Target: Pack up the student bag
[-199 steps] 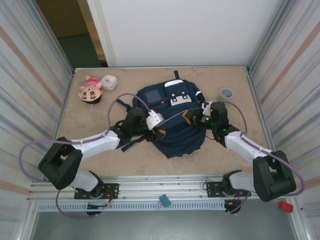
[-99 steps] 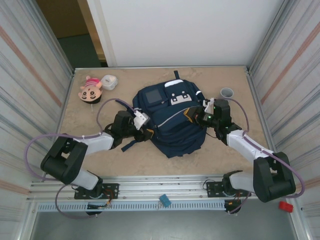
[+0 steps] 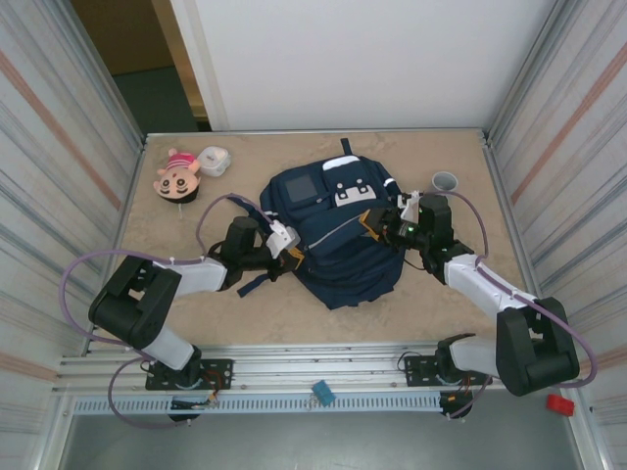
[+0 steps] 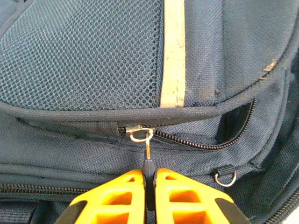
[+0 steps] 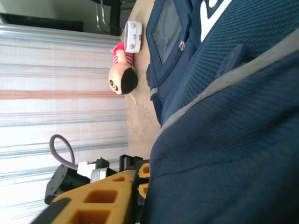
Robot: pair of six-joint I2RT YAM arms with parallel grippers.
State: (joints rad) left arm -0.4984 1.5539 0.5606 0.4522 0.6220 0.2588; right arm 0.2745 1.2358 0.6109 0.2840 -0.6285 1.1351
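Note:
The student bag [image 3: 338,245] lies flat mid-table, navy with white stripes and a grey patch. My left gripper [image 3: 292,257] is at its left edge. In the left wrist view its yellow fingers [image 4: 117,196] are shut on the dark zipper pull [image 4: 148,165], which hangs from the metal slider [image 4: 140,133]; right of the slider the zip gapes open. My right gripper [image 3: 377,223] rests on the bag's right side. In the right wrist view one yellow finger [image 5: 98,198] shows beside the bag fabric [image 5: 233,116], which hides the other finger.
A small doll [image 3: 176,174] and a white container [image 3: 214,160] lie at the far left of the table, also seen as doll [image 5: 122,77] and container [image 5: 133,33]. A grey cup [image 3: 445,182] stands at the far right. Striped walls close in both sides.
My left gripper came down a little at the bag's left edge and closed on the zipper pull. The right gripper shifted slightly up and stayed on the bag.

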